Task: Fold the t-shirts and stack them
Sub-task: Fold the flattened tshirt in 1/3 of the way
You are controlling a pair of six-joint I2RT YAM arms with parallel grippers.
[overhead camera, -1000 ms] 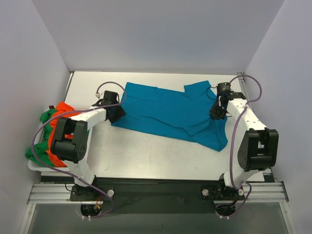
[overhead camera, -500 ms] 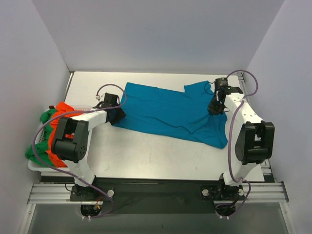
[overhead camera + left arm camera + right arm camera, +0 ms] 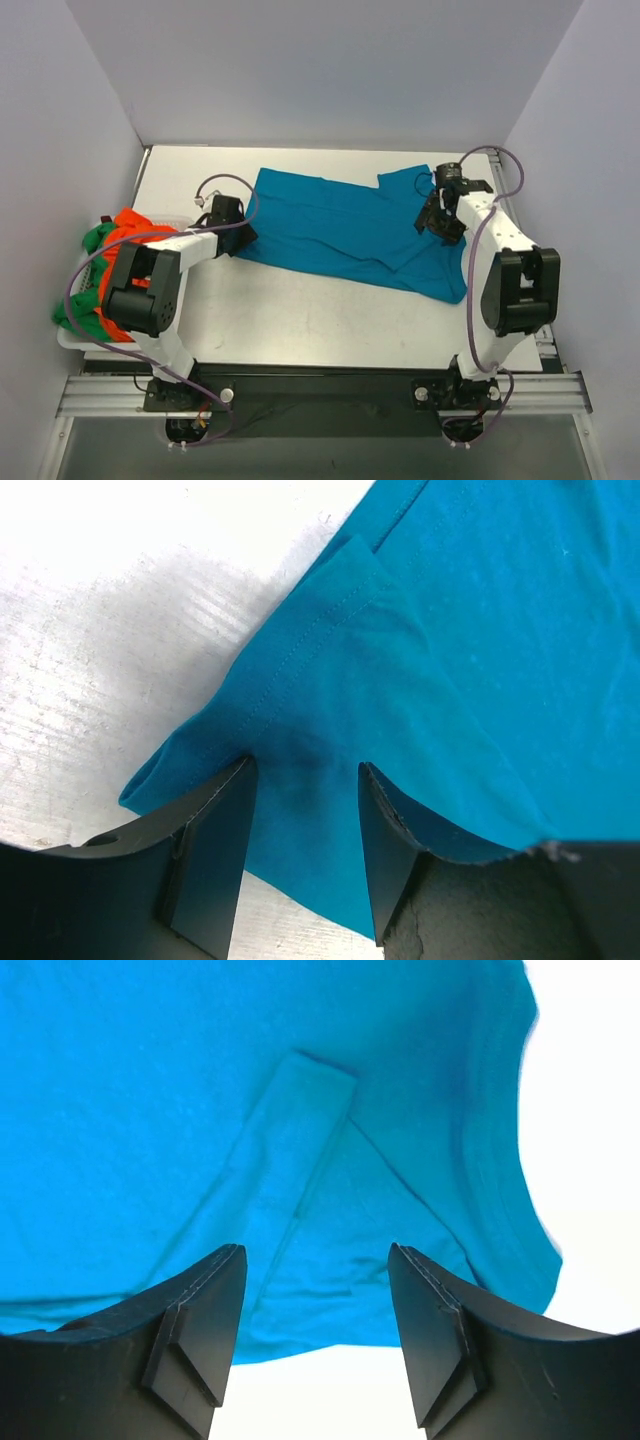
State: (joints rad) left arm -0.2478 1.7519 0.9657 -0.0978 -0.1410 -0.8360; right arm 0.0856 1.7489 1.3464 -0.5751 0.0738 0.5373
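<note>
The orange t-shirt (image 3: 125,228) and green t-shirt (image 3: 93,240) lie heaped in the basket (image 3: 70,340). The left gripper (image 3: 305,764), jaws apart, still straddles the left corner of the teal t-shirt (image 3: 340,225), which is spread on the table (image 3: 300,310). The right gripper (image 3: 315,1250), clamped earlier, now gapes above the shirt's right side, holding nothing.

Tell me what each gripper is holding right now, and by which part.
Nothing is held. The left gripper stands open astride one end of the teal t-shirt; the right gripper hangs open over the other end.
</note>
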